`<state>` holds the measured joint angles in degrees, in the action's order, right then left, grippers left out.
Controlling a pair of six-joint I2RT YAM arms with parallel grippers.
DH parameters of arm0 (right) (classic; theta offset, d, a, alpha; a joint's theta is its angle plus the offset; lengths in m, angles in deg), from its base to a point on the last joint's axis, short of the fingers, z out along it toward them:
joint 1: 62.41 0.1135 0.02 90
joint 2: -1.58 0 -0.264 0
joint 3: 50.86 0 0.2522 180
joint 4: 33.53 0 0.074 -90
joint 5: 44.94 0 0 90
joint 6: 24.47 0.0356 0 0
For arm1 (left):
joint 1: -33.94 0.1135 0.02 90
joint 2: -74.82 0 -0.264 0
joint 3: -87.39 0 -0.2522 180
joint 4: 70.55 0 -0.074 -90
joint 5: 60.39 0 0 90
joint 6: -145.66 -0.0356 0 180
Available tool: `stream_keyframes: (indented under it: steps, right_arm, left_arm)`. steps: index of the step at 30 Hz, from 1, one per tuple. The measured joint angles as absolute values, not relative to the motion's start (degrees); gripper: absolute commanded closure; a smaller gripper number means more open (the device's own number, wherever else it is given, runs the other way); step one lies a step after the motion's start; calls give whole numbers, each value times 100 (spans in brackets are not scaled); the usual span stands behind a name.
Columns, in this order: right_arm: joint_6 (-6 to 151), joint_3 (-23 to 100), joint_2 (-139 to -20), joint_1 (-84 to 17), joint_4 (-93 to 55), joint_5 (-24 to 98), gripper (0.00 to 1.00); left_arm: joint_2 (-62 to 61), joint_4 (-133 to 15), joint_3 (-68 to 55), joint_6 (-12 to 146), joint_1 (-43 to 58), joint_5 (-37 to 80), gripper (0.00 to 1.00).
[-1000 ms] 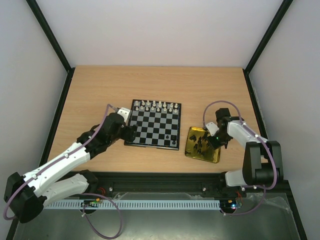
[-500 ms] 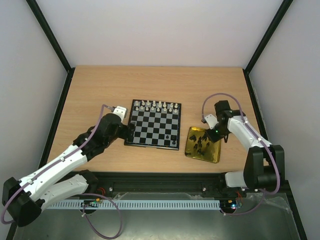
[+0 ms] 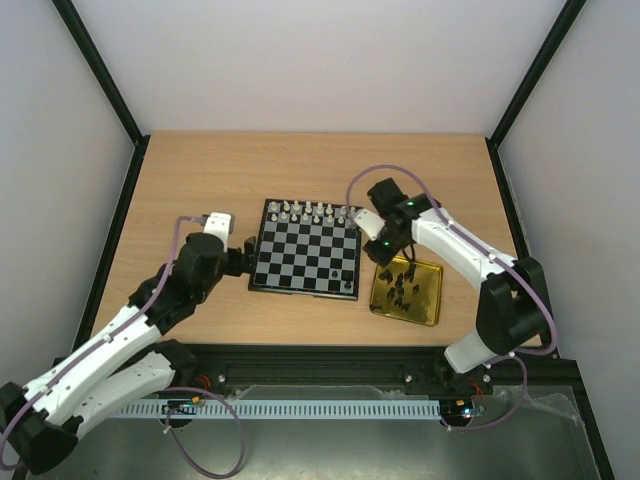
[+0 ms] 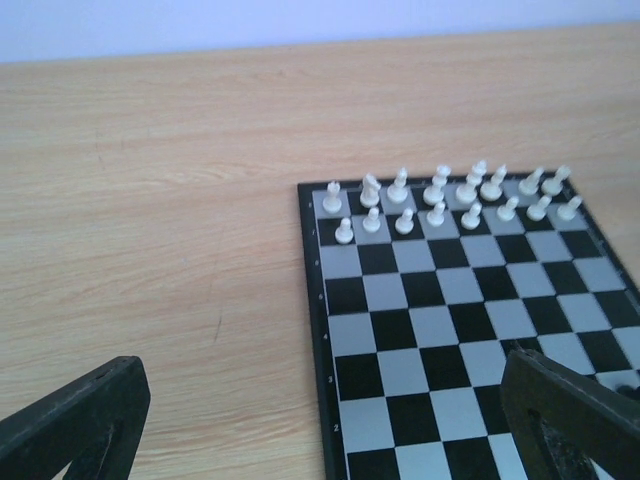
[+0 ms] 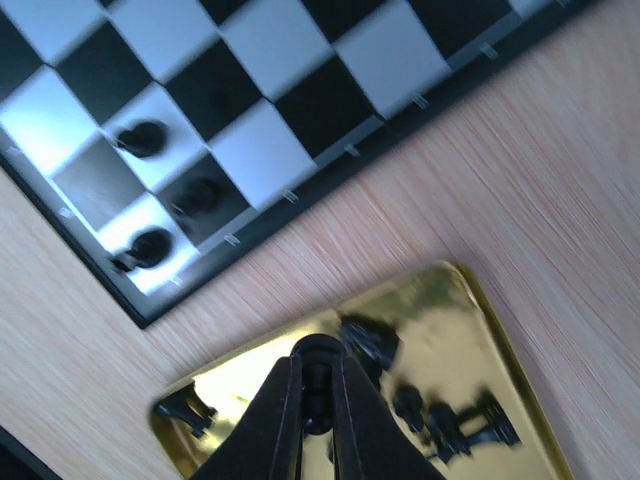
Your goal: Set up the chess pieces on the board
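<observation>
The job is about half done. The white pieces [image 3: 315, 211] stand in two rows along the far side of the board [image 3: 305, 255]. The board lies flat in the middle of the counter [image 3: 200, 180].

Only a few black pieces on the board [image 5: 150, 245] are in place, and they are all in the near right corner. More loose black pieces [image 3: 405, 280] lie in the gold tray [image 3: 432, 305], which sits just beside the board on its right.

The step in hand looks like carrying one black piece from the tray to the board. The right pincer [image 5: 317, 395] is closed tight. A small dark thing sits between its tips, and it looks like a held black piece [image 5: 317, 378]. This pincer hangs over the tray's edge next to the board.

The left pincer [image 3: 240, 258] is wide open and holds nothing. It waits high up near the left edge of the board.

Next, I think the right pincer needs to go over a free square near the other black pieces. It should come down gently and let go with the piece standing up. It must take care not to bump the ones already there.
</observation>
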<state>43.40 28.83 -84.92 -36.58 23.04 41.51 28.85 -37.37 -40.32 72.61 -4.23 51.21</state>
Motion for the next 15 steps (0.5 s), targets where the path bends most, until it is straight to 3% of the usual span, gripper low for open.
stream_keyframes:
  steps: [7, 15]
  right_arm:
    - [4434, 3535, -9156, -2636, 2328, 4188, 94]
    - [4504, 4357, -10079, -1962, 2347, 4205, 94]
  left_arm:
    - [3731, -3936, -4338, 7460, -414, 5692, 1]
    - [3731, -3798, -4397, 7923, -237, 6747, 1]
